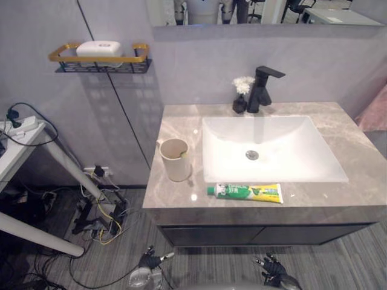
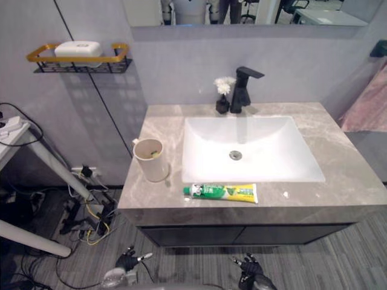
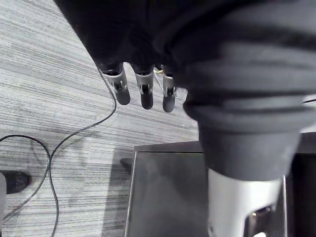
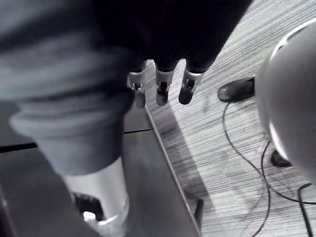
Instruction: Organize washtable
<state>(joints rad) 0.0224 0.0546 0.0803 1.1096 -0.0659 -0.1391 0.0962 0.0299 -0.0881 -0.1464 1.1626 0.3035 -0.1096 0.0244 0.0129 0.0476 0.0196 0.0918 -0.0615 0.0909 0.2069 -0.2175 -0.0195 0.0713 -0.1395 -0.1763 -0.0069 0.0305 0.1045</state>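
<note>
Nothing on the washtable has been taken up, so I judge the task to be at its very start. The green and yellow toothpaste tube [image 1: 245,193] lies flat along the front edge of the grey marble surface [image 1: 357,157], just below the white rectangular sink basin [image 1: 217,151]. The beige plastic cup [image 1: 176,160] stands upright left of the basin, apart from the tube; something pale leans inside it, possibly a toothbrush, though it is too small to be sure. At the back of the surface stand a black tap [image 1: 261,87] and a small black vase with a white flower [image 1: 240,96].

Both hands hang low at the bottom of the frame, well below the surface: the left hand [image 1: 151,258] and the right hand [image 1: 273,269] each have loose, nearly straight fingers [image 3: 143,91] and hold nothing.

The next move likely calls for raising a hand to the tube and closing round it, probably to stand it in the cup
</note>
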